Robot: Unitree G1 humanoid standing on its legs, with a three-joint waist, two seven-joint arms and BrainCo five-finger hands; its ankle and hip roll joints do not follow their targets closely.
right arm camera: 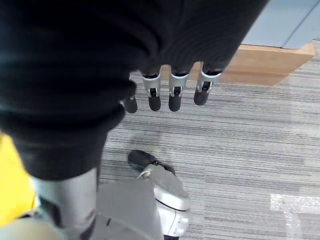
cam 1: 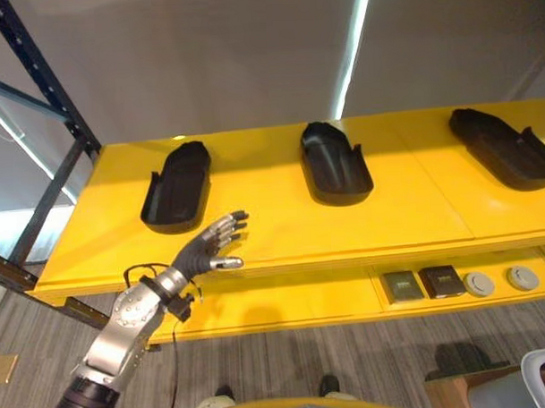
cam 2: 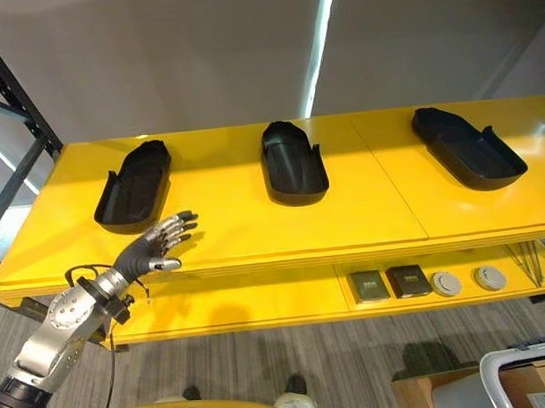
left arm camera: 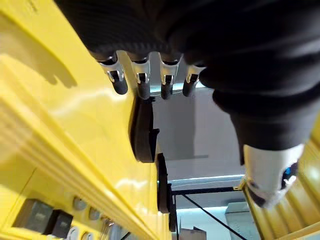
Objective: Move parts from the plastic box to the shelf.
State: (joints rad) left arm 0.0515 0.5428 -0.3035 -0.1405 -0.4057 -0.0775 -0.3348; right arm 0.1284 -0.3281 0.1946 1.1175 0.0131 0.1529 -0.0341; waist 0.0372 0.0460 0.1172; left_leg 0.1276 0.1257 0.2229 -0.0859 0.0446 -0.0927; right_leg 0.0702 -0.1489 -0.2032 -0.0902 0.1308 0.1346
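Hovering with fingers spread, empty left hand (cam 1: 205, 248) over shelf (cam 1: 256, 231) edge, just beside leftmost part (cam 1: 176, 188)

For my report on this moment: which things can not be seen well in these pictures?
- Plastic box: cut by the right eye view's corner; contents hidden.
- Rightmost black part: clipped by the left eye view's edge.
- Small items on the lower shelf: too small to identify.
- Left hand: open, empty.

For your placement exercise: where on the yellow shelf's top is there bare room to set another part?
Bare yellow shelf lies between the left part and middle part, between the middle and right part, and along the front edge. The left hand, open, occupies the front left.
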